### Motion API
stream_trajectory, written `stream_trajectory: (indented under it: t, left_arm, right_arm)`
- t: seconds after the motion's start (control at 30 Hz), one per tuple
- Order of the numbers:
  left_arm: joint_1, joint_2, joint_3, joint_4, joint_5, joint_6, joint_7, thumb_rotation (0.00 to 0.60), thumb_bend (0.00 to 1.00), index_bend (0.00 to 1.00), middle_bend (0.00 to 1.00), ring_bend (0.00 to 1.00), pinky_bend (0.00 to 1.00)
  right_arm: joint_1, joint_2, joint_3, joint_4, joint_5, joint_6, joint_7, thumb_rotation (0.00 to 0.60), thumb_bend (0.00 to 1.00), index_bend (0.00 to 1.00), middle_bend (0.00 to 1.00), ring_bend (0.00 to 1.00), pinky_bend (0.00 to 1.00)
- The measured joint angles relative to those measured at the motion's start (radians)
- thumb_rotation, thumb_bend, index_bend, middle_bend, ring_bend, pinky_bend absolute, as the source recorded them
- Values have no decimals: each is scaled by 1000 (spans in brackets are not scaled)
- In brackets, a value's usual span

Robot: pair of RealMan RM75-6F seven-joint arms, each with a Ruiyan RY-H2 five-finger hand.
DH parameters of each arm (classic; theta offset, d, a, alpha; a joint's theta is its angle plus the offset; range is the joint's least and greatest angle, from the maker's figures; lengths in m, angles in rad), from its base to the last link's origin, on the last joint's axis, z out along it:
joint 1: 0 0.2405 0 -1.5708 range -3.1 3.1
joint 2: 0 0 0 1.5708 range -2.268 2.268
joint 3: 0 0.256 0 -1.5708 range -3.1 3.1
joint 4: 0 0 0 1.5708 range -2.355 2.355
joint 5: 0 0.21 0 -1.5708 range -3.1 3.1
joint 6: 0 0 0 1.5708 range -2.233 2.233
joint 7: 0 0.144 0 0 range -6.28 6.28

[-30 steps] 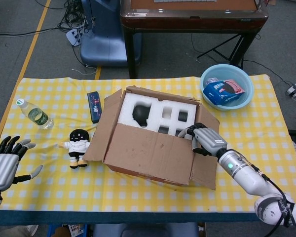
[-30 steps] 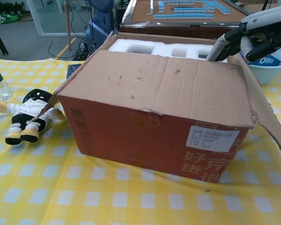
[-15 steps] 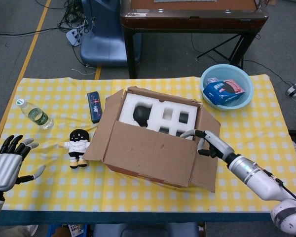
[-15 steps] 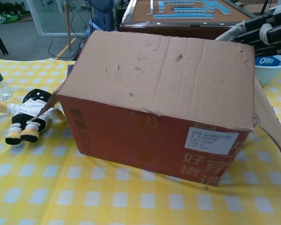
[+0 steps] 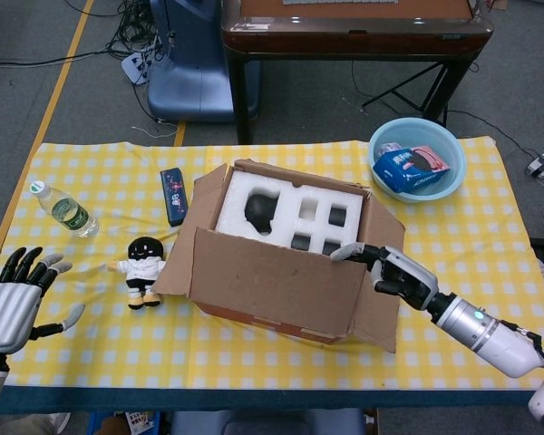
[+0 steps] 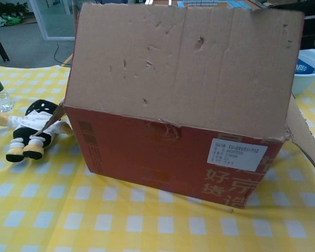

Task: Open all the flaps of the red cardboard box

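The red cardboard box (image 5: 281, 263) sits mid-table, its red front wall (image 6: 163, 157) facing the chest view. Its left flap (image 5: 186, 236), right flap (image 5: 381, 313) and back flap are folded outward. The front flap (image 6: 184, 68) stands almost upright and fills the chest view. My right hand (image 5: 394, 272) grips that flap's top right corner, with one finger lying along its inner edge; the flap hides this hand's fingertips in the chest view. White foam (image 5: 286, 213) with dark items shows inside. My left hand (image 5: 14, 304) hovers at the table's front left with fingers spread, holding nothing.
A plush doll (image 5: 143, 270) lies just left of the box, with a dark blue pack (image 5: 172, 196) behind it and a water bottle (image 5: 65, 210) further left. A blue bowl (image 5: 417, 159) holding snack packs stands at the back right. A dark wooden table stands beyond.
The front flap has swung up from lying over the foam to nearly upright. My right hand has drawn back toward the front right with its corner. The left hand has barely moved.
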Motion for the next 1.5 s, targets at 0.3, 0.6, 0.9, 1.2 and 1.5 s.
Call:
stream_trajectory:
  t: [0.3,0.6,0.9,1.2,1.5]
  left_arm:
    - [3,-2,1,-4,-5,2,15,249,271,303,186,67,0]
    - [10,0,2,-3,-5,10,17,247,271,311,186,66,0]
    - [15,8,2,-4,-5,14,12,247,271,317,185,66,0]
    - [17,10,2,-2,-3,15,7,248,271,324,185,66,0]
    - [18,6,0,14,-17,10,-6,249,271,326,185,66,0]
  right_arm:
    - [110,-17,-192,132,-172,271,246,600,1000,301,226,137,76]
    - [187,-37,-284,149,-217,351,268,600,1000,301,226,142,114]
    - [259,-34,-372,132,-258,385,267,600,1000,301,226,143,116]
    - [291,-26,-412,117,-222,399,220,600,1000,301,226,143,116]
    - [265,8,-402,77,-101,330,-89,600,780,290,226,143,116]
